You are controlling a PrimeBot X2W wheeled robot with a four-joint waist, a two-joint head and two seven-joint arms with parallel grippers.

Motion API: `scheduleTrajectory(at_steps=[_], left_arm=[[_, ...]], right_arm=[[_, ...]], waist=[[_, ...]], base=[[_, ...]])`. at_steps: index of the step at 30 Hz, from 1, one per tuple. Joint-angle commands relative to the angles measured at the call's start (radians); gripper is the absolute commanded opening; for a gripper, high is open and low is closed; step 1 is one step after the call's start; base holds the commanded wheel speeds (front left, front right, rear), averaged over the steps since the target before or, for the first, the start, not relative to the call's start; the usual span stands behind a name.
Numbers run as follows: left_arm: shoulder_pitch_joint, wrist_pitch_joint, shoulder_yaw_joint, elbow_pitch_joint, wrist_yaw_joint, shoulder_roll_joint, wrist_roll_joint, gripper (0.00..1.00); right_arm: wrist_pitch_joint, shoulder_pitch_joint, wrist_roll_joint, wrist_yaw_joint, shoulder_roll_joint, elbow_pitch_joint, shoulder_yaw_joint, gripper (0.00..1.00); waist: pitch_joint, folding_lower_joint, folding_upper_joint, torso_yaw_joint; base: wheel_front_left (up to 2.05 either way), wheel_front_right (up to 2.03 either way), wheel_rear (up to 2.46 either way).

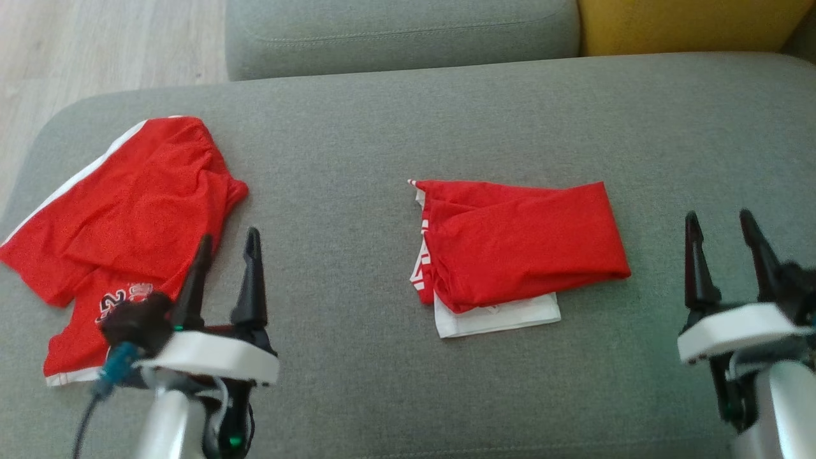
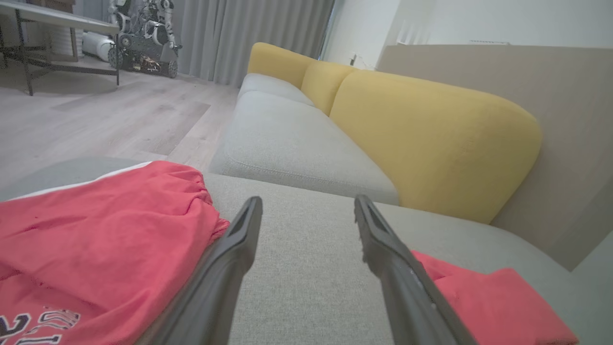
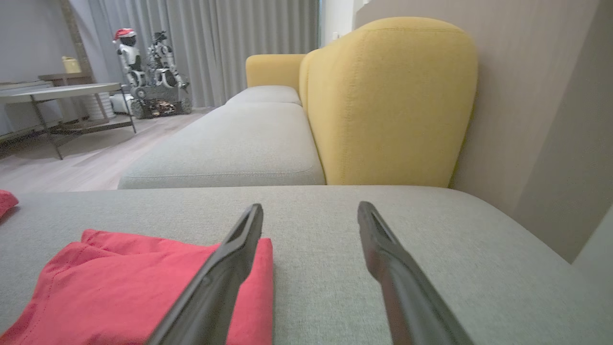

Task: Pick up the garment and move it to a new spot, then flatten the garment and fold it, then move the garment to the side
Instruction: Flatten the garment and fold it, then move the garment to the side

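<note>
A red garment (image 1: 523, 242) lies folded into a rough rectangle in the middle of the grey cushion, white trim showing at its left and lower edges. A second red garment (image 1: 127, 210), shorts with a white side stripe and a printed number, lies loosely spread at the left. My left gripper (image 1: 229, 236) is open just off the shorts' right edge, its left finger over the cloth. In the left wrist view the left gripper (image 2: 309, 199) frames bare cushion between the shorts (image 2: 96, 230) and the folded garment (image 2: 498, 306). My right gripper (image 1: 718, 215) is open and empty, right of the folded garment (image 3: 119, 282).
The grey cushion (image 1: 382, 127) ends at a rounded left edge above wooden floor (image 1: 95, 38). Another grey cushion (image 1: 401, 32) and a yellow backrest (image 1: 688, 25) lie beyond it. Far off stand a table (image 3: 57, 91) and a parked robot (image 3: 153, 72).
</note>
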Motion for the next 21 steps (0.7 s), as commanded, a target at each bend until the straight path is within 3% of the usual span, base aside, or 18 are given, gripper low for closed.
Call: scheduleTrajectory(at_steps=[1,4,21], left_arm=[[-0.026,-0.009,0.021,-0.042,0.004,0.009,0.027,1.0],[-0.004,-0.009,0.016,-0.079,0.009,0.009,0.109,1.0],[0.011,-0.009,0.01,-0.097,0.024,0.009,0.067,1.0]], right_arm=[[-0.013,-0.021,-0.006,-0.001,-0.007,-0.039,0.015,1.0],[-0.029,-0.003,-0.014,-0.001,0.012,-0.047,0.003,1.0],[-0.022,-0.003,-0.029,-0.001,0.016,-0.061,0.008,1.0]], waist=[[-0.001,0.0,0.0,-0.002],[-0.003,0.0,0.0,-0.008],[0.021,0.0,0.0,0.004]], base=[[0.0,0.0,0.0],[0.0,0.0,0.0],[0.0,0.0,0.0]])
